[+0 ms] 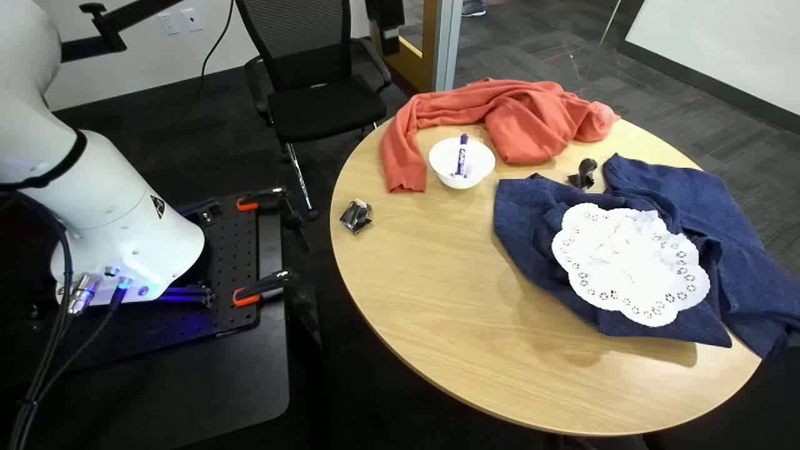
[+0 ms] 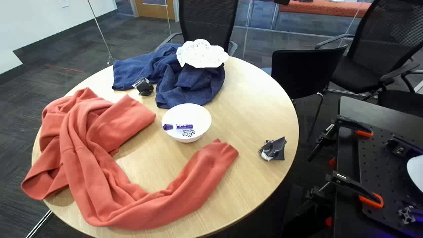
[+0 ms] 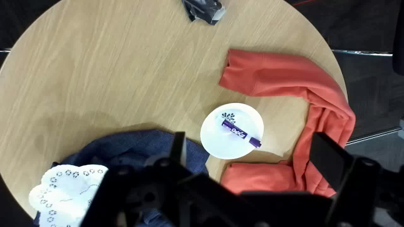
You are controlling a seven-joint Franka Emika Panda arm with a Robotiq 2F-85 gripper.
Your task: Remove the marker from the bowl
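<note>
The marker (image 3: 234, 129) is purple with white lettering and a white band. It lies tilted inside the small white bowl (image 3: 216, 143), its capped end resting on the rim. The marker (image 1: 462, 156) (image 2: 183, 126) and the bowl (image 1: 442, 161) (image 2: 195, 114) show in both exterior views, the bowl standing upright on the table. My gripper (image 3: 249, 137) is open and empty in the wrist view, its two black fingers wide apart. It is above the table, and the bowl lies between and beyond the fingertips in the picture. Nothing touches the fingers.
An orange-red garment (image 1: 531, 119) curls around one side of the bowl on the round wooden table (image 1: 437, 281). A navy cloth (image 1: 531, 212) with a white lacy doily (image 1: 631, 262) lies on the other side. Crumpled dark objects (image 1: 356, 217) (image 1: 584, 174) lie nearby. Chairs (image 1: 322, 94) stand around.
</note>
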